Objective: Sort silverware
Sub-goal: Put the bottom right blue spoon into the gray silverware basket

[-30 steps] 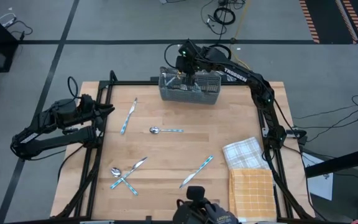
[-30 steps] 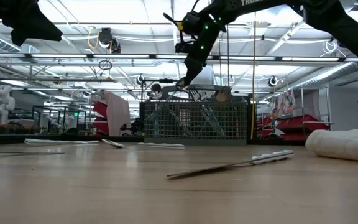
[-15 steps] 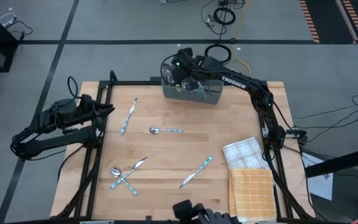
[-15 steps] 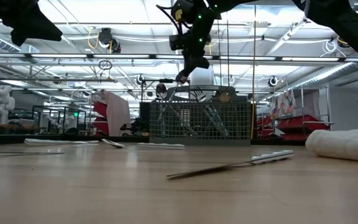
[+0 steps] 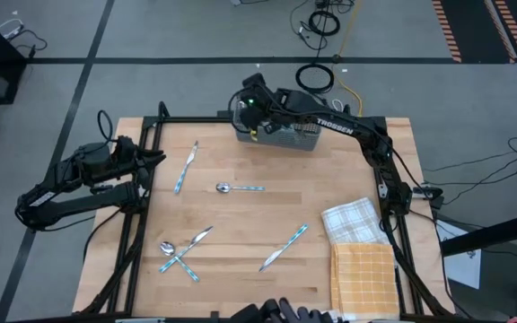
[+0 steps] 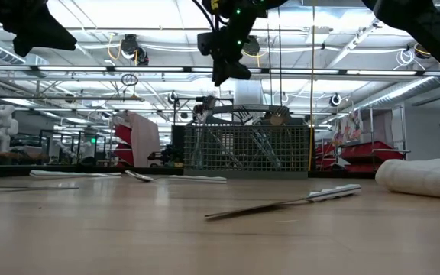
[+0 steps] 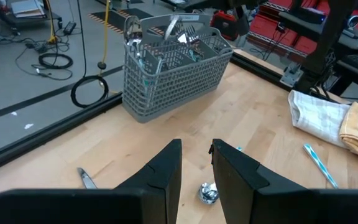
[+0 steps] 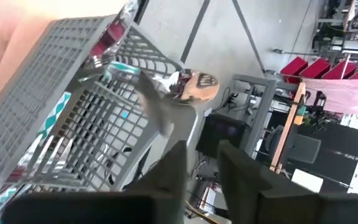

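Several pieces of silverware with light blue handles lie flat on the wooden table: one near the left arm [image 5: 186, 167], a spoon [image 5: 239, 187], a crossed pair [image 5: 182, 251] and a knife [image 5: 284, 248]. More pieces stand in the grey mesh caddy [image 5: 285, 135] at the far edge, their handles [image 8: 55, 118] showing inside. My right gripper [image 5: 252, 124] hangs above the caddy's left end, clear of it [image 6: 221, 76], open by a narrow gap and holding nothing. My left gripper [image 7: 196, 149] waits at the table's left side, slightly open and also holding nothing.
A white checked cloth [image 5: 353, 220] and an orange cloth [image 5: 363, 278] lie by the table's right edge. A black frame [image 5: 151, 135] runs round the table. Bare wood lies between the scattered pieces in the middle.
My right gripper has risen from just over the caddy's middle and swung toward the table's left, ending higher above the caddy's left end. The silverware on the table has stayed put.
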Controlling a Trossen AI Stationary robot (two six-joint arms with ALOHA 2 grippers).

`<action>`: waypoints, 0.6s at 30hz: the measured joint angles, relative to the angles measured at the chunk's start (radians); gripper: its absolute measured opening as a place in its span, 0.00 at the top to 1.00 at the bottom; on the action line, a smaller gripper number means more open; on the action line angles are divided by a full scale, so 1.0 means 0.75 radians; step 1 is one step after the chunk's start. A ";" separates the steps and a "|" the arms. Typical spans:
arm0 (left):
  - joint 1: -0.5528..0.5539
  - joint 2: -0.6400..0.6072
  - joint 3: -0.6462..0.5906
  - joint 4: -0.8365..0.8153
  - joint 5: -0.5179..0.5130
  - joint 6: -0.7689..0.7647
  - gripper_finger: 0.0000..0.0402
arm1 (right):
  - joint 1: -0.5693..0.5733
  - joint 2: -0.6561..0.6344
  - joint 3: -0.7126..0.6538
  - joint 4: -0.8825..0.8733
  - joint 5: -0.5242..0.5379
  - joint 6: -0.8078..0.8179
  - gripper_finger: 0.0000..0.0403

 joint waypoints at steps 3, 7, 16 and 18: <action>0.000 0.000 0.000 0.000 0.000 -0.021 0.76 | -0.001 0.000 0.000 0.050 0.020 0.035 0.72; 0.000 0.000 0.000 0.000 0.011 -0.046 0.76 | 0.011 0.000 0.000 0.160 0.198 0.126 0.60; 0.000 0.097 0.000 0.013 0.179 -0.312 0.76 | 0.158 -0.221 0.000 0.227 0.275 0.343 0.53; 0.000 0.177 0.000 0.014 0.180 -0.363 0.76 | 0.201 -0.300 0.000 0.198 0.281 0.459 0.53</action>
